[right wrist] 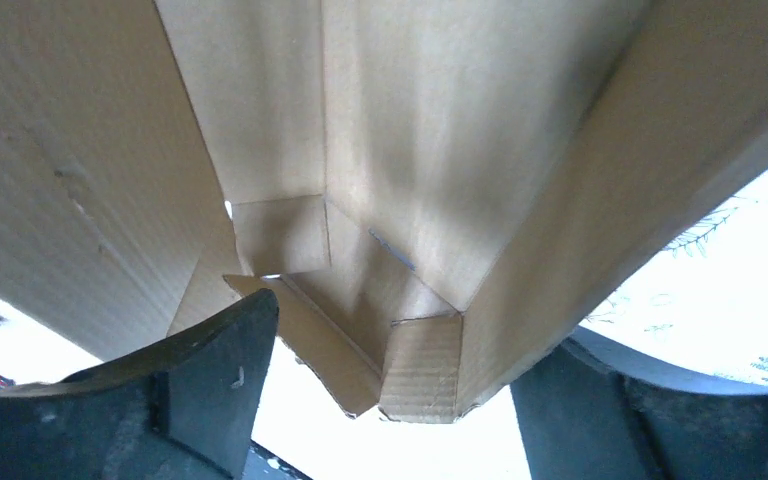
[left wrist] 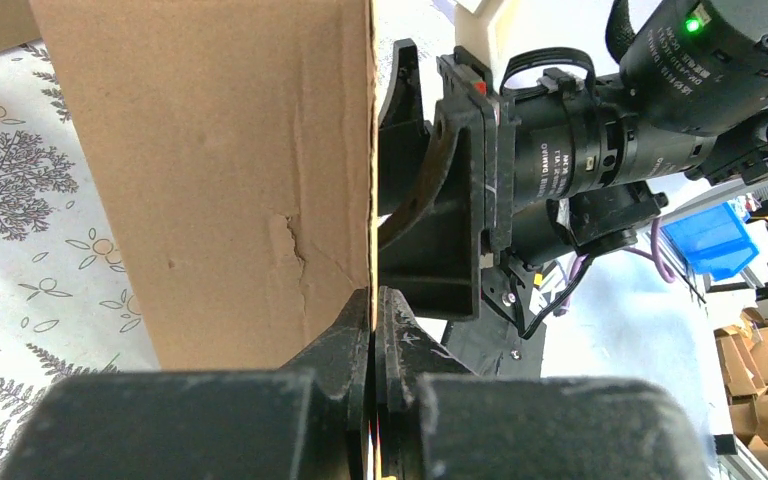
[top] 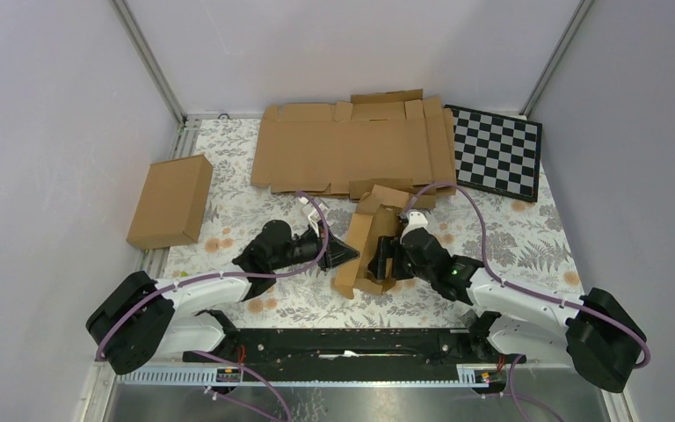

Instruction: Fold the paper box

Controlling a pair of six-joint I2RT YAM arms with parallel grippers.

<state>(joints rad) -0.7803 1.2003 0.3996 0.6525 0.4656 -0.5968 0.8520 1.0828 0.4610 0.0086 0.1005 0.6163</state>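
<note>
Left claw (left wrist: 373,310) is pressed together on the edge of one upright wall (left wrist: 220,170) of the half-made box (top: 371,242), which stands near the middle of the surface (top: 510,237), a little toward the near edge. Right claw (right wrist: 410,335) is spread, its fingers straddling an end corner of the box without visibly squeezing it.

The main risk is the thin pinch. The left claw grips only the very edge of the wall, so a sideways pull could slip it off or tear the card, which already shows a small crease. If the right claw pushes while spread, the small end flaps seen inside could buckle or spring outward instead of tucking in, and the whole box could tip or slide. The two claws also sit very close together and could collide.

Inside, the half-made box looks empty. A closed box (top: 171,200) lies at the left edge, its contents hidden. Flat cardboard (top: 352,149) lies along the far edge, and a checkerboard (top: 497,151) sits at the far right corner.
</note>
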